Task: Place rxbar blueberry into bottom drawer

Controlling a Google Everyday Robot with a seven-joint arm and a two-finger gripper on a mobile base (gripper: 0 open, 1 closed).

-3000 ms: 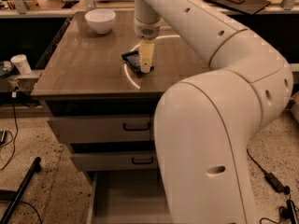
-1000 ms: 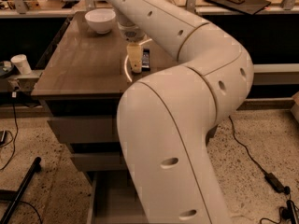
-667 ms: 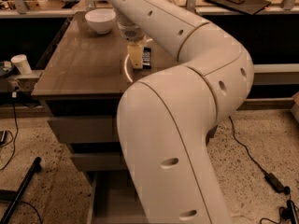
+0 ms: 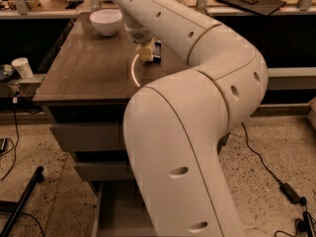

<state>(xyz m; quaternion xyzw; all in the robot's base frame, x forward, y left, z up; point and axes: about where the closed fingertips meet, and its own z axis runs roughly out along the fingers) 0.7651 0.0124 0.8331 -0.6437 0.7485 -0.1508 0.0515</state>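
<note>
My gripper [image 4: 145,53] reaches down over the back middle of the brown tabletop [image 4: 89,68], at the end of the big white arm [image 4: 197,83] that fills the middle of the view. It is shut on the rxbar blueberry [image 4: 157,50], whose dark navy wrapper sticks out at the gripper's right side, low over the table. I cannot tell whether the bar touches the surface. The bottom drawer [image 4: 116,216] stands pulled open under the table, and the arm hides most of it.
A white bowl [image 4: 106,20] sits at the table's back left. Two closed upper drawers [image 4: 86,137] are below the tabletop. A white paper cup [image 4: 22,67] stands on a ledge at the left. Cables [image 4: 276,181] and a black stand leg [image 4: 19,204] lie on the floor.
The arm has swung in front of the camera, and the gripper with the bar has shifted a little back over the table.
</note>
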